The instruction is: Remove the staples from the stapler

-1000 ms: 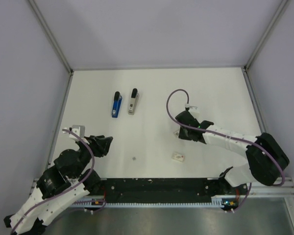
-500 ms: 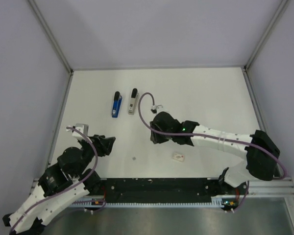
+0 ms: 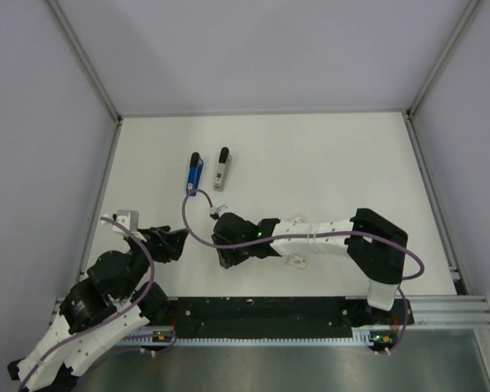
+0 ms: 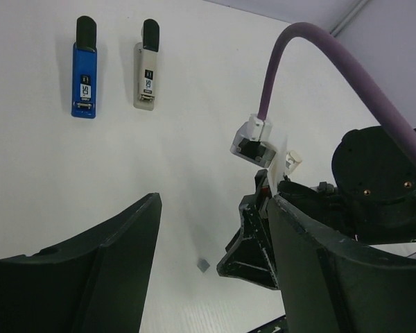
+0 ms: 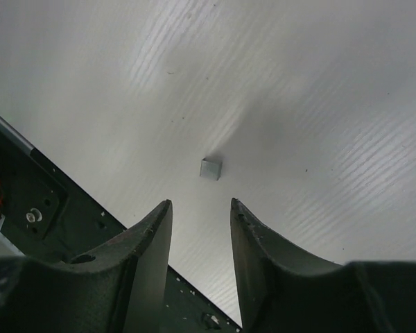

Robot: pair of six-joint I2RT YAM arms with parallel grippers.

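Swinging leftward over the white desk (image 3: 335, 163) since a second ago, the right arm (image 3: 327, 235) has carried the right end effector (image 3: 227, 260) from right of centre to the near side, just left of centre. Its jaws spread as it went, and the left end effector (image 3: 176, 241) has widened too.

Both staplers lie flat toward the far left of the desk, well apart from either arm. The blue plastic stapler with a black rear end (image 3: 194, 174) is on the left. The grey metal stapler with a black rear end (image 3: 221, 169) sits just beside it, roughly parallel and not touching.

A small grey square metal bit (image 5: 210, 168) rests on the desk nearer the arms. In the right wrist view it lies just beyond the gap between the right end effector's black fingers (image 5: 149, 236), which stand apart, hold nothing and are clear of the bit.

The left end effector is spread wide and empty near the desk's near-left corner, facing the right one. A purple cable (image 3: 187, 220) loops up from the right wrist. A small white object (image 3: 297, 262) peeks from under the right forearm.
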